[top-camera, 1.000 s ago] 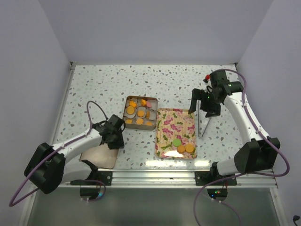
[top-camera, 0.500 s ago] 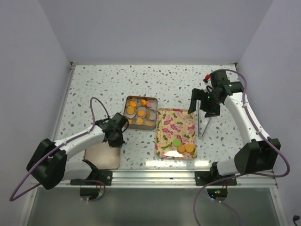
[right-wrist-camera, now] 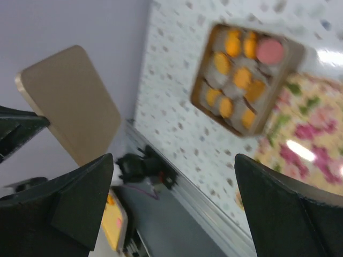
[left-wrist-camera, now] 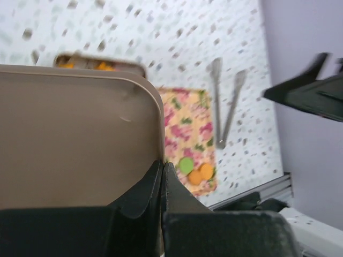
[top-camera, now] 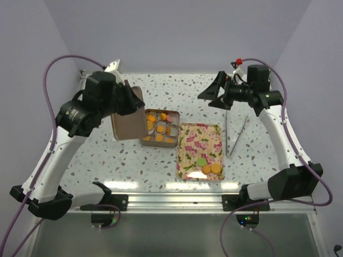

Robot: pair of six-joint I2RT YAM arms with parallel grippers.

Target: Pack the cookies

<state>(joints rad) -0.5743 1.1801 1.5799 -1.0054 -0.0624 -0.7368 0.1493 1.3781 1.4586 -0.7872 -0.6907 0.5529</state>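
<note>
1. Table (top-camera: 107, 96): white top, speckled grey and brown;
2. Walls (top-camera: 171, 32): plain pale lilac, enclosing the far, left and right edges;
3. Rail (top-camera: 177, 201): metal, along the near edge; glare (top-camera: 187, 185) streaks just beyond it.

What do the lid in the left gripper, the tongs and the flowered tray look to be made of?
The lid, pinched in the left gripper: thin tan sheet with a rolled rim, matte, probably painted tin. The tongs: bare metal, grey and shiny. The tray: glossy printed floral surface, tin or plastic; the look leaves it open.
</note>
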